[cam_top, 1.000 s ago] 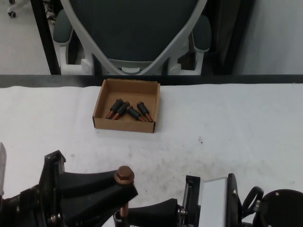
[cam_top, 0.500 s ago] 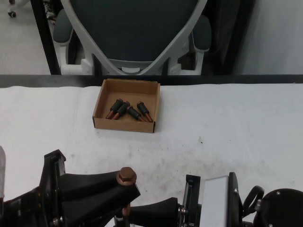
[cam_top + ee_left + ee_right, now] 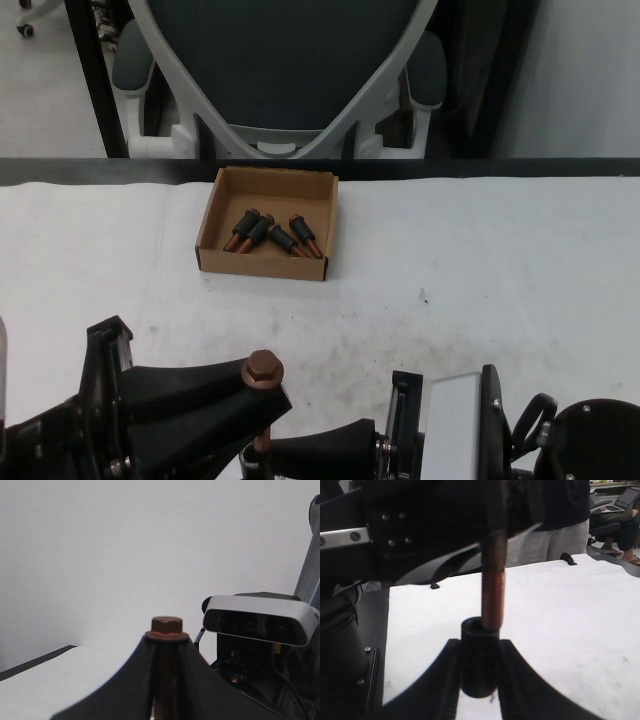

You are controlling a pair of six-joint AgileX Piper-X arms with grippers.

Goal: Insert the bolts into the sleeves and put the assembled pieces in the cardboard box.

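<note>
Copper-brown and hex-headed, the bolt [image 3: 263, 371] is standing upright in my left claw [image 3: 167, 652]. Its two black fingers are pressing in on the shank just under the flanged head, so the head is sticking up above the fingertips. I am holding it well above the cloth at the near edge of the bench [image 3: 500, 260], well apart from the cardboard box [image 3: 262, 264].

My right claw [image 3: 480, 680] is sitting right below. Its fingers are closing on either side of a short black sleeve [image 3: 479, 660] and gripping it upright, open end up. In the right wrist view, the bolt's threaded end is hanging straight down and meeting the sleeve's mouth. Its tip is overlapping the rim, but I cannot tell how far in it is reaching, if at all. In the left wrist view, the grey camera housing [image 3: 260, 620] on my right arm is showing just beyond the bolt head.

Farther out, the cardboard box is resting on the white cloth of the bench, near the far edge and left of the middle. Four assembled pieces [image 3: 272, 235], black sleeves with copper ends poking out, are lying inside it side by side. They are fanning out at slight angles toward the box's near wall. Behind the bench a grey office chair [image 3: 280, 60] is standing close against the far edge.
</note>
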